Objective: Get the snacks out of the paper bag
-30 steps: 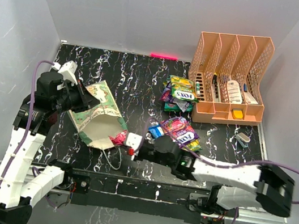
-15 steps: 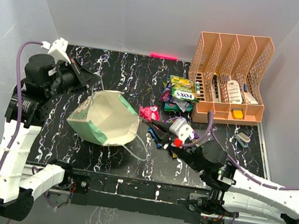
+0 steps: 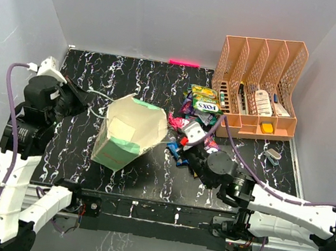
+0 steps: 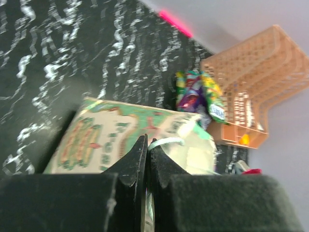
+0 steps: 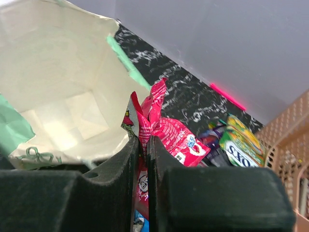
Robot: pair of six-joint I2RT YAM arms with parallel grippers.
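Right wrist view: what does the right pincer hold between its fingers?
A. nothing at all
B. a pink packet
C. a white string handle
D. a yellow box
B: the right pincer is closed on a crumpled pink packet, which sticks up between its fingers, beside the open mouth of the paper bag.

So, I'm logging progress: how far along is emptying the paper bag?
Done: several snacks lie piled beside the organizer. In hand: the right tool pinches a pink packet just outside the paper bag, which the left tool tips by its string handle. Left: set that packet down; the visible bag interior looks empty.
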